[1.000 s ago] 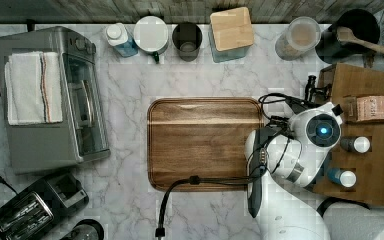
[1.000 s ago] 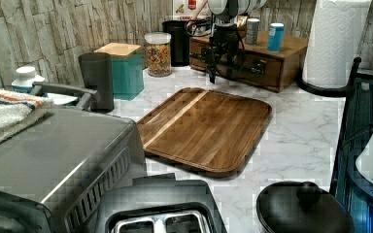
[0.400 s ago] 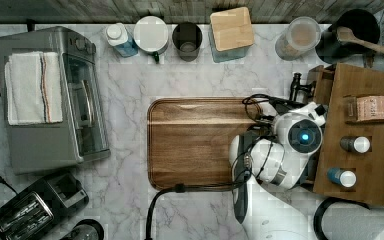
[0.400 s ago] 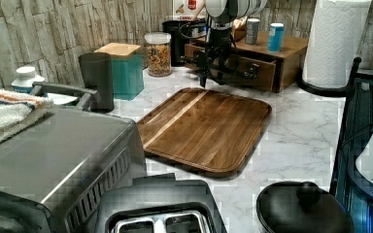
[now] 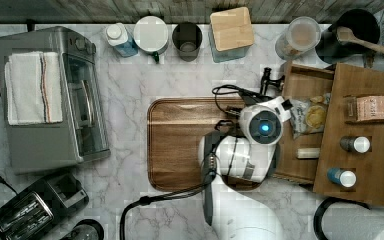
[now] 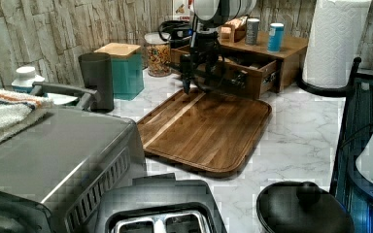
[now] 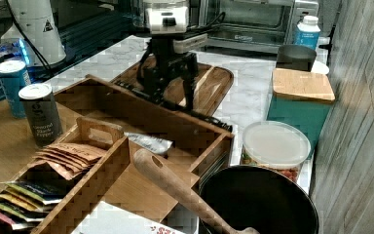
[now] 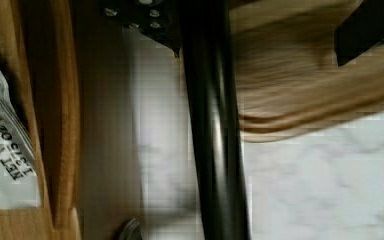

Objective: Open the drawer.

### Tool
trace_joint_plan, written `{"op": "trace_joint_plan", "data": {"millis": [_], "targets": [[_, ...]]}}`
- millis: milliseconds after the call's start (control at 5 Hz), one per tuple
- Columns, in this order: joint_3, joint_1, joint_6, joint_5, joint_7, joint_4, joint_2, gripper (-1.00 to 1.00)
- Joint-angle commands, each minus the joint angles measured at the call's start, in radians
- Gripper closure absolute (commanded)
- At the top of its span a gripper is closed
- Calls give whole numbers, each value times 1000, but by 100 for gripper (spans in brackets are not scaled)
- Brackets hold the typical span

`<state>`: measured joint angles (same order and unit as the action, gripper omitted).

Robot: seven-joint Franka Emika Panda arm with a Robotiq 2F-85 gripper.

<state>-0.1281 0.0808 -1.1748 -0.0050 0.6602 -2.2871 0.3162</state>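
Left view, near to far: the cutting board (image 6: 209, 128) lies in front; beyond it the gripper (image 6: 201, 68) hangs at the black bar handle (image 8: 215, 125) of the drawer (image 6: 245, 73), which stands part-way out of the cabinet (image 6: 286, 53) at the far right. The fingers do not clamp the bar. Pulling step in hand — next, judged: a straight draw toward the board.

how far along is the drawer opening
Mostly done by the look of it: the drawer stands pulled out from the cabinet, its inside and the packets in it exposed in the top view. In hand: the gripper is at the black bar handle, fingers straddling it. Left: perhaps a little more pull, then backing off.
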Motion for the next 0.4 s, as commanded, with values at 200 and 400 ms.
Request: {"op": "trace_joint_plan", "data": {"millis": [200,400], "targets": [[113,-267,31,-92,-205,68,-40,-100],[122,-258,31,-97,-209,68,-40,-100]]}}
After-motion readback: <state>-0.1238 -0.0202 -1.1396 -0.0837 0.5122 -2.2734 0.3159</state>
